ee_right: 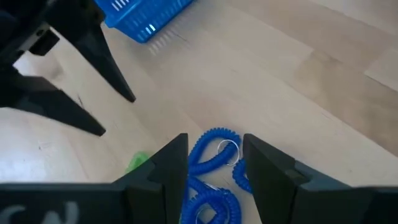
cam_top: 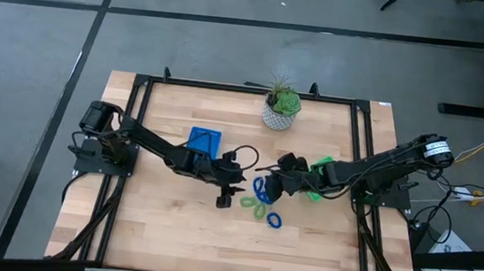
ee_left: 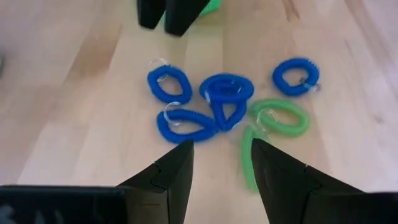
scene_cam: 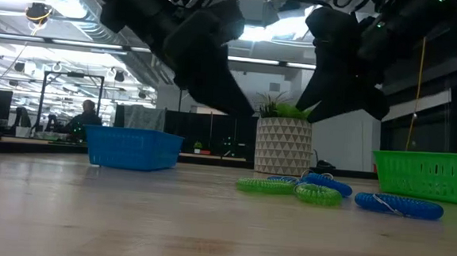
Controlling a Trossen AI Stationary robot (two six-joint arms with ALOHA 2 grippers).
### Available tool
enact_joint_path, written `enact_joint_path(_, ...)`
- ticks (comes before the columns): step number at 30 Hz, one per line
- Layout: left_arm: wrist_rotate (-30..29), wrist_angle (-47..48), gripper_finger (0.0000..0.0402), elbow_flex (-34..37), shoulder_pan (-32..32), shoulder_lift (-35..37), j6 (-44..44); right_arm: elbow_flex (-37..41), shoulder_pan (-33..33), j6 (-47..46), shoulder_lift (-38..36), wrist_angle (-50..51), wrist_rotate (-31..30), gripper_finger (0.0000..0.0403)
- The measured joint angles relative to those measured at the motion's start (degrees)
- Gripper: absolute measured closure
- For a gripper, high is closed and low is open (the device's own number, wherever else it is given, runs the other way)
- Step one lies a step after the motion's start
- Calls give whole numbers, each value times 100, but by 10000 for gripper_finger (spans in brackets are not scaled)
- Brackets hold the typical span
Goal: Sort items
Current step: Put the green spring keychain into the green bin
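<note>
Several small coiled rings lie flat in a loose cluster on the wooden table. The blue rings (ee_left: 227, 93) sit beside light green rings (ee_left: 280, 117), and the cluster (cam_top: 262, 204) lies mid-table. My left gripper (ee_left: 221, 158) is open and hovers over the cluster from the table's left (cam_top: 226, 194). My right gripper (ee_right: 214, 146) is open too. It hovers above a blue ring (ee_right: 211, 155) from the table's right (cam_top: 275, 185). In the low view both grippers hang well above the rings (scene_cam: 317, 194).
A square blue tray (cam_top: 204, 141) stands to the far left of the cluster, behind my left arm. A green tray (cam_top: 320, 172) stands to the right under my right arm. A potted plant (cam_top: 280, 108) stands near the far edge. Bare wood (cam_top: 214, 240) lies toward the near edge.
</note>
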State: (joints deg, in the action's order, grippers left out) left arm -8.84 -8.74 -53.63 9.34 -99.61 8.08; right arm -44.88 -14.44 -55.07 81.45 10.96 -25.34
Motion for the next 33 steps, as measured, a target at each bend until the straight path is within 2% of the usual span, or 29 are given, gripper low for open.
enact_joint_path(8, 152, 46, 245, 5, 17, -116, 409, 0, 0, -2, 0, -133, 134, 250)
enact_joint_path(23, 73, -345, 245, -2, 381, -909, 337, 0, 0, -2, 0, -202, 155, 250)
enact_joint_path(30, -680, -727, 245, -6, 495, -1183, 382, 0, 0, 5, 0, -212, 153, 250)
enact_joint_path(33, -774, -727, 245, -6, 481, -1202, 485, 0, 0, 44, 0, -212, 151, 250)
